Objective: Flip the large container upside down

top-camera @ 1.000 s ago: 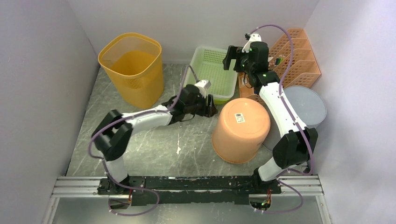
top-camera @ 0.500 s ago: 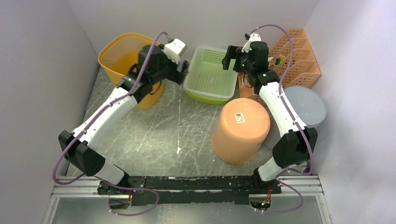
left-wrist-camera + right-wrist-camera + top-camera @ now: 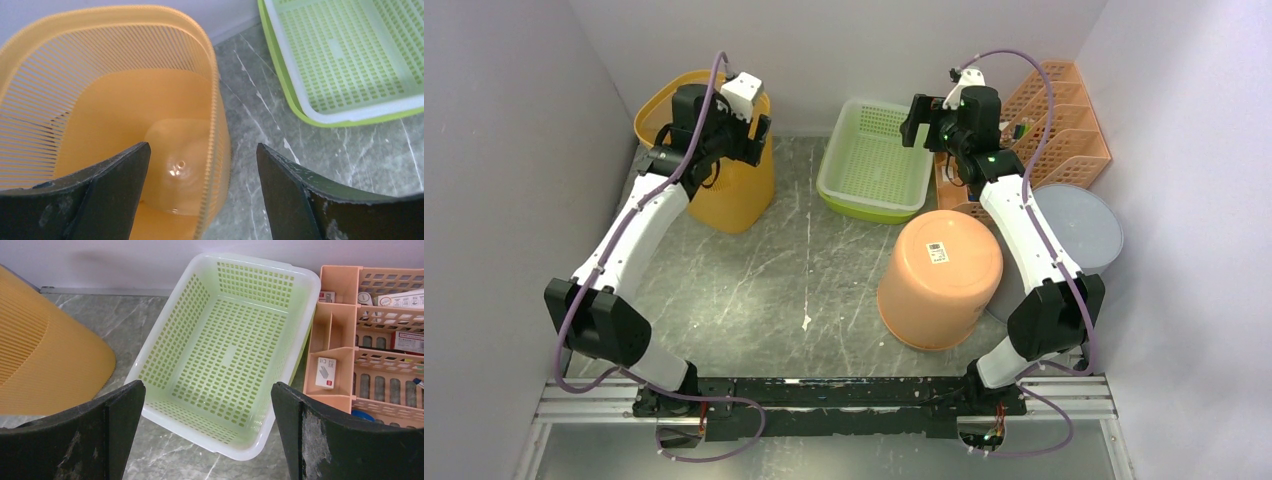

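A large yellow slatted basket (image 3: 736, 195) stands upright and empty at the back left; it also shows in the left wrist view (image 3: 100, 100) and at the left edge of the right wrist view (image 3: 40, 355). My left gripper (image 3: 759, 130) is open and empty, hovering over the basket's right rim (image 3: 216, 100), with one finger above the inside and the other above the floor. My right gripper (image 3: 914, 125) is open and empty, held above the green perforated basket (image 3: 874, 160). In its own view the right gripper (image 3: 207, 390) has the green basket (image 3: 230, 340) between its fingers.
An orange bucket (image 3: 939, 280) with a white label lies bottom-up at the centre right. A grey round tub (image 3: 1084, 225) sits behind it by the right wall. An orange compartment organizer (image 3: 1064, 120) with small items stands at the back right. The green basket (image 3: 345, 55) sits right of the yellow one.
My left arm has swung from the middle of the table, near the orange bucket, up and back-left to above the yellow basket's right rim. The right arm has not moved.
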{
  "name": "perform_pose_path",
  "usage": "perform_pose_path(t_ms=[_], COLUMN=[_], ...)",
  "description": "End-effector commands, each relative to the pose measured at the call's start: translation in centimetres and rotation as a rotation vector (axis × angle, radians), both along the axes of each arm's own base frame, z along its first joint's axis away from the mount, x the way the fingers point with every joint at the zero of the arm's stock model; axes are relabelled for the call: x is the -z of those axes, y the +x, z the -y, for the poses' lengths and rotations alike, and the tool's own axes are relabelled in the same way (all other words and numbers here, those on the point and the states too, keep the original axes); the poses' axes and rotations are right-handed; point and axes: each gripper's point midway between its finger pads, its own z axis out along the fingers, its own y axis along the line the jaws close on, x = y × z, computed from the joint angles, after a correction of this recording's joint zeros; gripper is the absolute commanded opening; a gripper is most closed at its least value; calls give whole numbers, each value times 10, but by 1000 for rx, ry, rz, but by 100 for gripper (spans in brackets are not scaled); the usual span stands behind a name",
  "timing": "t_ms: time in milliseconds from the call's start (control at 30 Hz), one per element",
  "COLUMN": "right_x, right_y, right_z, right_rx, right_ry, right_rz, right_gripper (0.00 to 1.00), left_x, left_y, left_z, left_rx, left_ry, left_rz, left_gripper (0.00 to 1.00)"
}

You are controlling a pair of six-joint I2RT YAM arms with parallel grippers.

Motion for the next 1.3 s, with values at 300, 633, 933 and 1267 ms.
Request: perform_pose_path(t_ms=[300, 633, 933, 1267], right_x=[-3, 0, 8, 13], right_y=[-1, -3, -2, -1], right_z=[8, 14, 19, 21], right_rx=[25, 50, 68, 67], right_ry=[-7, -11, -12, -8], right_rz=[21, 21, 11, -1], right_gripper=[100, 100, 100, 100], left_x=[63, 57, -52, -104], left_y=[-27, -36, -46, -52], left_z=[-17, -17, 19, -11], left_rx=[-66, -96, 31, 20], left_ry=[15, -50, -452, -827], left_rz=[-158, -158, 107, 275], left_gripper=[70, 7, 7, 7])
